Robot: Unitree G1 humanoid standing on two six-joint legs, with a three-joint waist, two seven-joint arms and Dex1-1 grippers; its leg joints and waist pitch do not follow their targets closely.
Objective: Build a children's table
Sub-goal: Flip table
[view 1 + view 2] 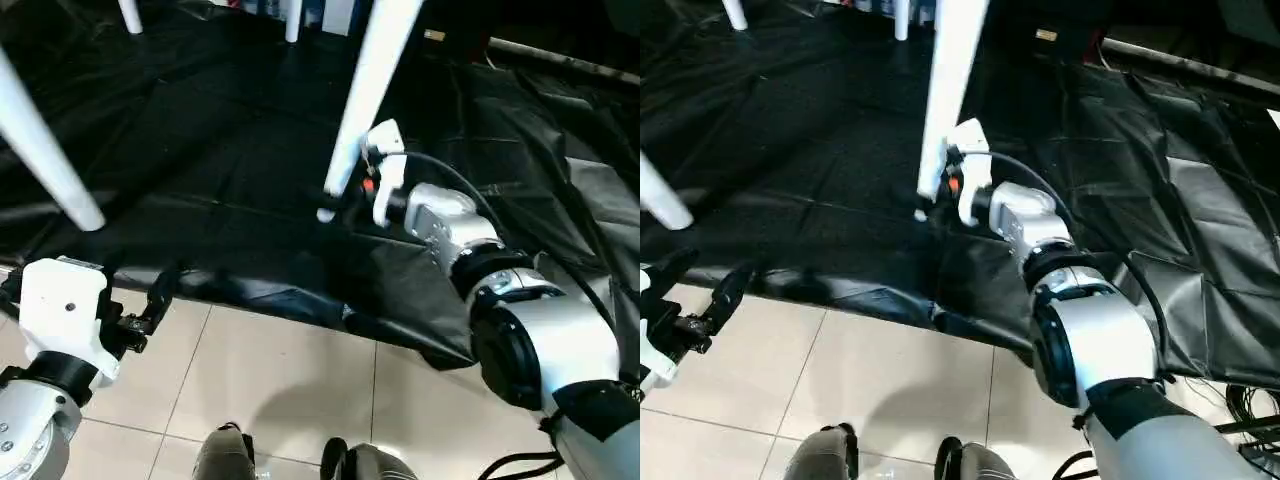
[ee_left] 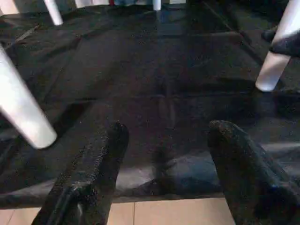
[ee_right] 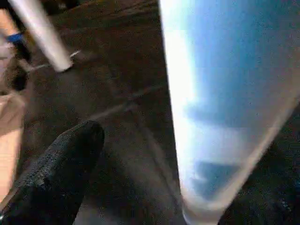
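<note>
White legs of the children's table stand on the black cloth and run up out of the picture. The near right leg [image 1: 362,100] has its foot [image 1: 327,213] on the cloth. My right gripper [image 1: 345,195] is open around its lower end, the leg [image 3: 220,108] standing beside one black finger [image 3: 61,168]. The near left leg [image 1: 45,150] slants down further left, and two far legs [image 1: 293,25] stand at the back. My left gripper [image 1: 700,275] hovers open and holding nothing at the cloth's front edge, with its fingers [image 2: 93,168] pointing between the two near legs.
The black cloth [image 1: 220,130] covers the work surface, wrinkled at the right. Its front edge [image 1: 280,295] drops to a tiled floor [image 1: 270,380]. My own feet [image 1: 225,455] show at the bottom. A pale bar [image 1: 560,55] lies at the far right, and cables [image 1: 1250,400] lie low on the right.
</note>
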